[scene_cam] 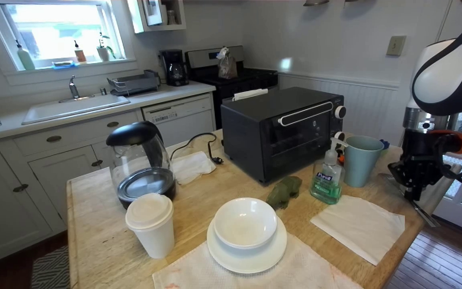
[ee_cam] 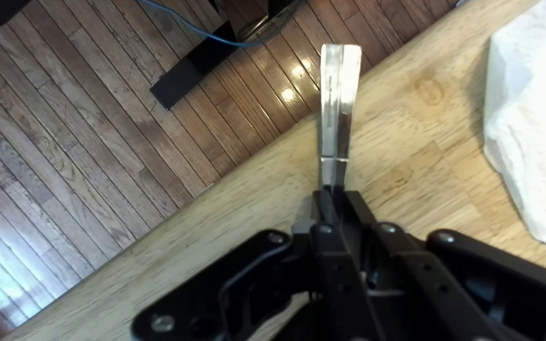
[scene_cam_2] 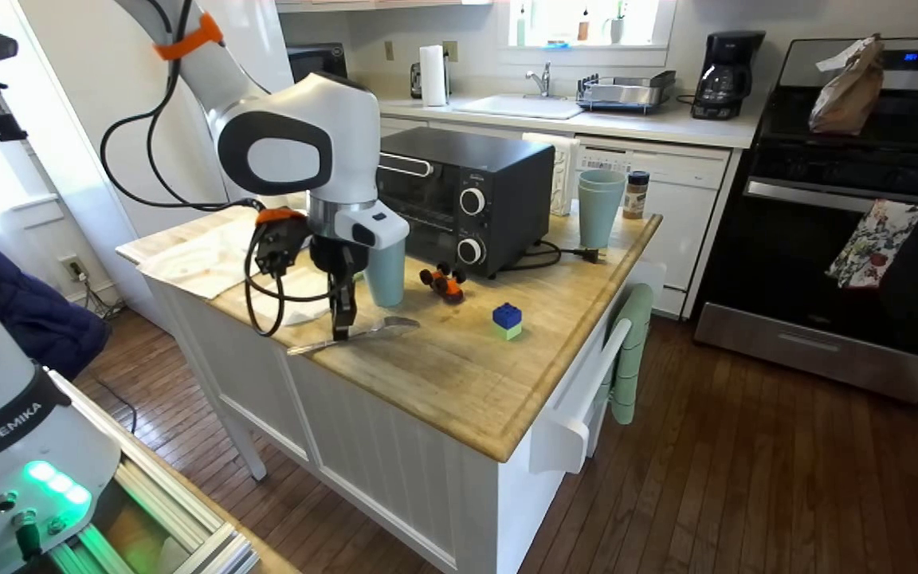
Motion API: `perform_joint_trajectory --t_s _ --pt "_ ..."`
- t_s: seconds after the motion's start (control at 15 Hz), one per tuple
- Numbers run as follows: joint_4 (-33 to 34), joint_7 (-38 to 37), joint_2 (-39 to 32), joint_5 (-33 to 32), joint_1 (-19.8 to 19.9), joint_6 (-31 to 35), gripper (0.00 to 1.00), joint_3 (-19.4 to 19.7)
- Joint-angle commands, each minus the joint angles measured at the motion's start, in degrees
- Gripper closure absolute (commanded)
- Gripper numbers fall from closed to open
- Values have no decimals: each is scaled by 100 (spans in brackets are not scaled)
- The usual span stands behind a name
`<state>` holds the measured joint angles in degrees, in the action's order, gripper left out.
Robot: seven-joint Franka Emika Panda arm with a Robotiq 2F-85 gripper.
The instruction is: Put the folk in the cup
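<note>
The fork (scene_cam_2: 399, 322) is thin grey metal and lies along the table edge, its handle sticking out past it. It also shows in an exterior view (scene_cam: 424, 213); in the wrist view its handle (ee_cam: 335, 104) points away between the fingertips. My gripper (ee_cam: 334, 195) is shut on the fork near the handle's middle, low at the tabletop; it shows in both exterior views (scene_cam: 411, 196) (scene_cam_2: 341, 331). I cannot tell whether the fork touches the wood. The teal cup (scene_cam: 361, 162) stands upright beside the gripper; in an exterior view the wrist partly covers the cup (scene_cam_2: 386, 275).
A Purell bottle (scene_cam: 328, 176) stands against the cup's side. A black toaster oven (scene_cam: 281, 132) is behind. A white napkin (scene_cam: 361, 224), green toy animal (scene_cam: 285, 192), orange toy car (scene_cam_2: 445, 283) and blue-green block (scene_cam_2: 508, 320) lie around. Stacked teal cups (scene_cam_2: 600, 209) stand at a far corner.
</note>
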<state>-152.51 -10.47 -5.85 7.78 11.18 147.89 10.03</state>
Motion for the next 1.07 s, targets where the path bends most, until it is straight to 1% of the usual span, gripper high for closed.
perform_joint_trajectory --t_s 0.0,0.07,0.13,0.2,0.27,0.4,0.6,0.73,0.8,0.87,0.93,1.0 --pt "159 177 -168 148 23 -85 97 38" --pt "159 187 -170 138 28 -75 97 42" --pt "149 171 -146 91 31 -30 72 59" --pt "145 165 -107 31 34 14 61 82" --pt "144 163 -69 -10 34 65 56 102" --pt "143 195 -53 -65 16 175 42 116" --pt "144 246 -156 -105 -31 349 19 86" --pt "132 282 -213 -102 -61 419 8 60" --pt "128 276 -241 -130 -74 451 29 56" --pt "127 268 -270 -150 -84 488 45 55" --pt "128 259 -300 -168 -90 526 46 59" --pt "130 247 -327 -191 -98 563 52 67"
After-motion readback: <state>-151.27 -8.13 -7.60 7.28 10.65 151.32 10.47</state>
